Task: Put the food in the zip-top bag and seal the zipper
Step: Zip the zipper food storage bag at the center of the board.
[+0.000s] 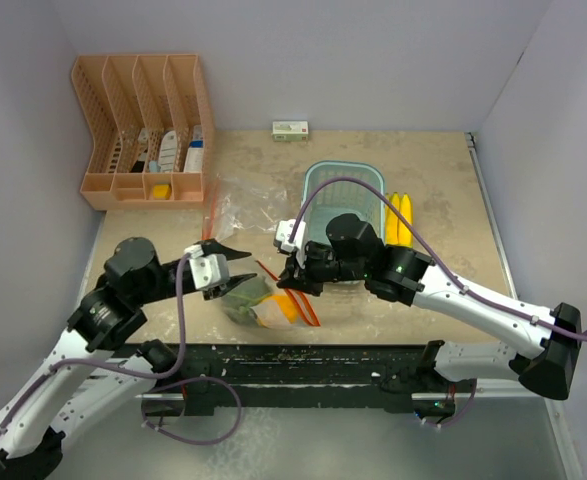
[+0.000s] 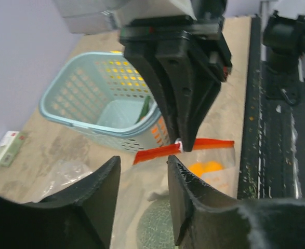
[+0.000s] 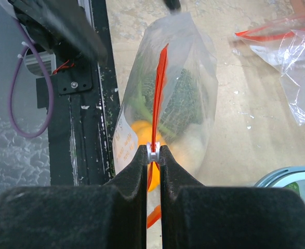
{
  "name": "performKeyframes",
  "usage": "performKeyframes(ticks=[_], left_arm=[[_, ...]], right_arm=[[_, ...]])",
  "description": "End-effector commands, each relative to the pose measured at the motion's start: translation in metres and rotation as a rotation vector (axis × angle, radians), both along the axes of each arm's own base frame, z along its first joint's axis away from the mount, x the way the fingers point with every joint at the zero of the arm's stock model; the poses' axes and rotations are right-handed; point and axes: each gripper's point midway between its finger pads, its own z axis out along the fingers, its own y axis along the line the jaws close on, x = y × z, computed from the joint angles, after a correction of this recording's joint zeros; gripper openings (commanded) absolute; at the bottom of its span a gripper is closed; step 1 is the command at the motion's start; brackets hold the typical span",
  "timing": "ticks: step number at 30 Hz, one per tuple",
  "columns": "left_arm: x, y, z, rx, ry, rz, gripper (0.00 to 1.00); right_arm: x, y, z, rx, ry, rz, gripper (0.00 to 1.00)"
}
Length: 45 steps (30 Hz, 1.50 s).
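A clear zip-top bag [image 1: 261,306] with a red zipper [image 2: 194,147] lies at the near table edge. It holds the round green head [image 3: 186,98] and the small orange fruit [image 3: 141,130]. My right gripper [image 3: 153,153] is shut on the white zipper slider [image 2: 178,142]; it also shows in the top view [image 1: 291,280]. My left gripper [image 2: 143,162] is open, its fingers either side of the bag's other end, above the green head [image 2: 155,228]. The yellow bananas [image 1: 400,216] lie on the table right of the basket. The long green vegetable [image 2: 145,108] lies inside the basket.
The light blue mesh basket [image 1: 318,178] stands just behind the right gripper. A second, empty clear bag [image 1: 235,205] lies behind the left gripper. A pink file organizer [image 1: 143,130] stands back left, and a small box [image 1: 291,130] sits by the back wall.
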Motion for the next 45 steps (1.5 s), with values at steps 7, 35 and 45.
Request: performKeyframes(ticks=[7, 35, 45], left_arm=[[-0.008, -0.022, -0.014, 0.063, -0.058, -0.186, 0.69], [0.029, -0.015, -0.011, 0.014, 0.011, 0.034, 0.00], [0.025, 0.016, 0.037, -0.102, -0.103, 0.176, 0.00]], right_arm=[[-0.007, 0.000, 0.030, 0.071, -0.032, 0.039, 0.06], [-0.003, -0.007, 0.024, 0.066, -0.047, 0.005, 0.06], [-0.005, -0.008, 0.016, 0.059, -0.038, 0.006, 0.06]])
